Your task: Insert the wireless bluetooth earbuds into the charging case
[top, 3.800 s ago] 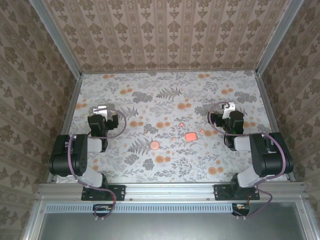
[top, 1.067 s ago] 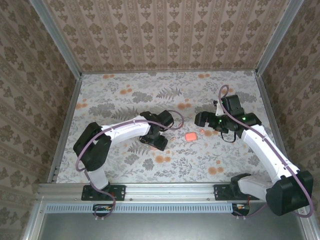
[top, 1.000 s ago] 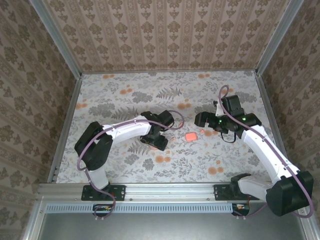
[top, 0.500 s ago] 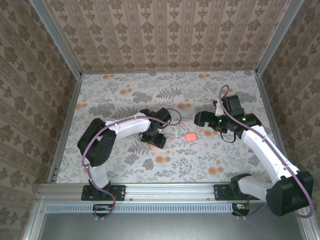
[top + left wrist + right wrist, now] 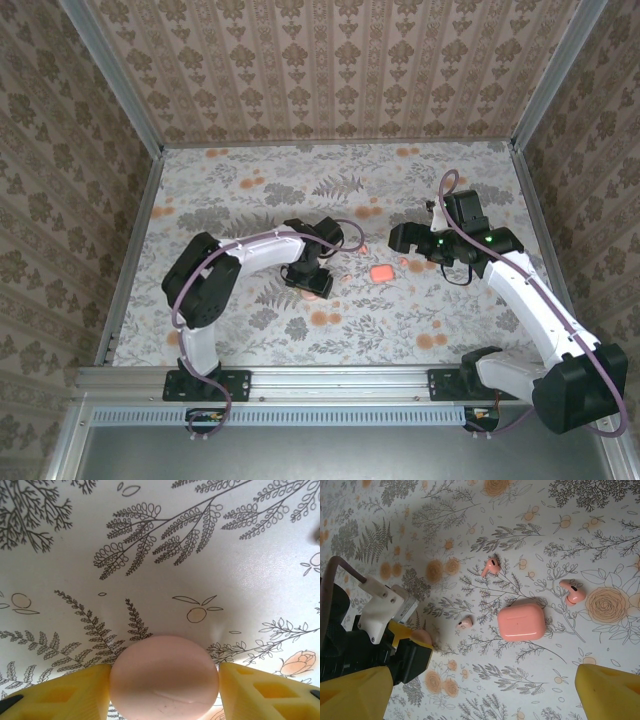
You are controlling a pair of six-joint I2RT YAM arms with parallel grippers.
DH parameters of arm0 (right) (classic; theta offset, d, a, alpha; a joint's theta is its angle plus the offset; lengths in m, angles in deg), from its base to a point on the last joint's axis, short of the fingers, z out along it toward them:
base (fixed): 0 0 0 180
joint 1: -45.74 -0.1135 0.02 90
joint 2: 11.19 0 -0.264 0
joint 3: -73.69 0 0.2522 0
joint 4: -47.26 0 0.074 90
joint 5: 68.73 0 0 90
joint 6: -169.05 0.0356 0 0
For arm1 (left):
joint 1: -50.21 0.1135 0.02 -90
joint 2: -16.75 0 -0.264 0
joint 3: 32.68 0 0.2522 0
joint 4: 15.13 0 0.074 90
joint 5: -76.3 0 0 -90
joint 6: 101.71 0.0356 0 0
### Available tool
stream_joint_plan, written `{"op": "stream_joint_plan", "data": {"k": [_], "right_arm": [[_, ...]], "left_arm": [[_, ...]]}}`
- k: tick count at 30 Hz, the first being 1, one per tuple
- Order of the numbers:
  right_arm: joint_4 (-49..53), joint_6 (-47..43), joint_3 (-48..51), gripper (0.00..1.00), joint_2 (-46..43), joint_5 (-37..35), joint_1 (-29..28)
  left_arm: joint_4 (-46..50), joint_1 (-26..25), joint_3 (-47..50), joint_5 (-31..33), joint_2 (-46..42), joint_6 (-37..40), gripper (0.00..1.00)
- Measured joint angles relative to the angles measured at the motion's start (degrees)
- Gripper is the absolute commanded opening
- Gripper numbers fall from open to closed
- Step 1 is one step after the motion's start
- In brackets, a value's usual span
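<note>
— Where do our earbuds lie?

— Loose on the table [image 5: 600, 540], near the closed pink case [image 5: 521, 622] but apart from it. There is one earbud [image 5: 491, 567], a second earbud [image 5: 572, 591], and a tiny nub [image 5: 465, 623] we cannot identify.

— And our grippers?

— The left gripper [image 5: 310, 284] has its yellow pads [image 5: 60, 695] pressed on both sides of the round disc [image 5: 164, 677]. The right gripper [image 5: 480, 680] hangs above, jaws wide apart, holding nothing.

— How do we do this well?

— We judge the disc is being cleared. Lift it level and carry it away from the earbuds.
</note>
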Motion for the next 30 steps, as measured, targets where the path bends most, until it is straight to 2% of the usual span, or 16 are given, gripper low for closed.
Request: {"op": "stream_joint_plan", "data": {"k": [4,9,13,17,23,30], "right_arm": [[0.0,0.04,0.0,0.95,0.0,0.0,0.0],[0.02,0.04,0.0,0.94,0.0,0.0,0.0],[0.02,0.24,0.0,0.92,0.0,0.0,0.0],[0.0,0.17,0.0,0.86,0.02,0.31,0.0],[0.0,-0.79,-0.2,0.75,2.32,3.41,0.15],[-2.97,-1.7,-0.46,0.68,4.48,9.6,-0.66]], "left_arm": [[0.0,0.0,0.0,0.24,0.98,0.22,0.57],[0.2,0.0,-0.02,0.61,0.96,0.66,0.42],[0.33,-0.02,-0.09,0.61,0.63,1.57,0.38],[-1.33,-0.07,1.77,0.59,-1.14,5.25,0.37],[-8.63,-0.04,10.54,-0.35,-12.55,14.08,0.38],[-23.5,1.27,21.64,-6.14,-29.81,23.65,0.39]]}}
